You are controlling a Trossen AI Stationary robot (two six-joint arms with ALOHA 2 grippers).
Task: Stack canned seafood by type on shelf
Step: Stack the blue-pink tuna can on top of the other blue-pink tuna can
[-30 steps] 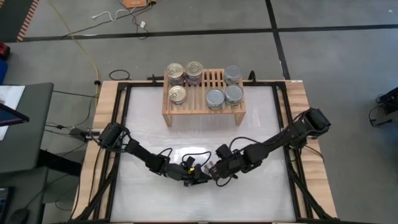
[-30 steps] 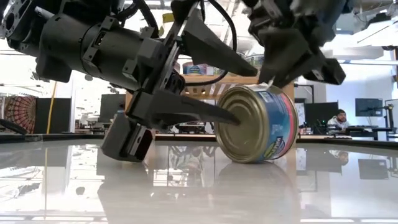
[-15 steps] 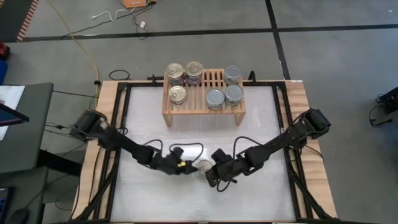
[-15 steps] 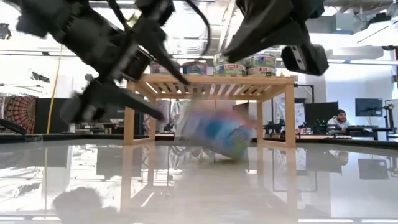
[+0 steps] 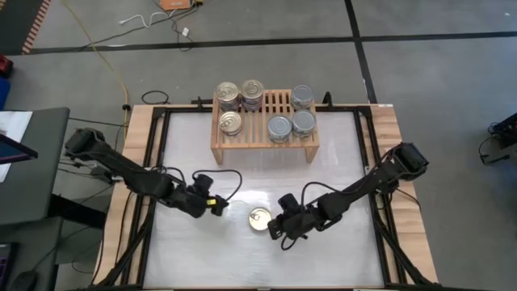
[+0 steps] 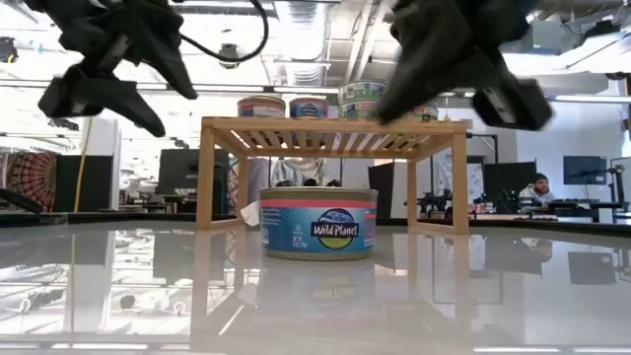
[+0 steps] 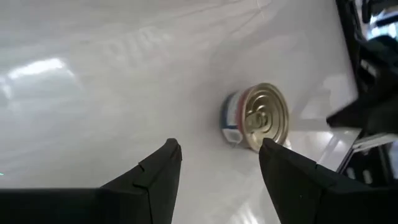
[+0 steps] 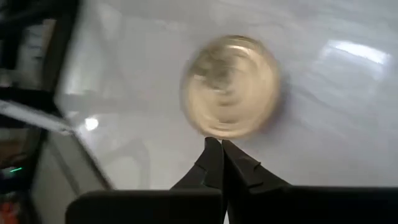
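One can (image 5: 259, 219) with a gold pull-ring top stands upright on its base on the white table; the low view shows its blue and pink label (image 6: 317, 224). My left gripper (image 5: 218, 204) hangs open to the can's left, raised above the table, and the can (image 7: 261, 117) lies beyond its fingers (image 7: 221, 146). My right gripper (image 5: 273, 226) is shut just right of the can, its tips (image 8: 217, 146) short of the can's rim (image 8: 231, 85). On the wooden shelf (image 5: 265, 144) at the far side stand gold-topped cans (image 5: 230, 123) at the left and silver-topped cans (image 5: 279, 128) at the right.
The shelf's slatted middle (image 5: 275, 103) is bare between the two groups of cans. The table's wooden frame (image 5: 136, 153) and cables run along both sides. A person (image 6: 537, 189) sits far off in the room behind.
The can stood on its rim between both grippers, with my left gripper's finger against its gold face. My left gripper has drawn away toward the table's left edge and upward, turning as it went. The can has dropped flat onto its base, gold top up.
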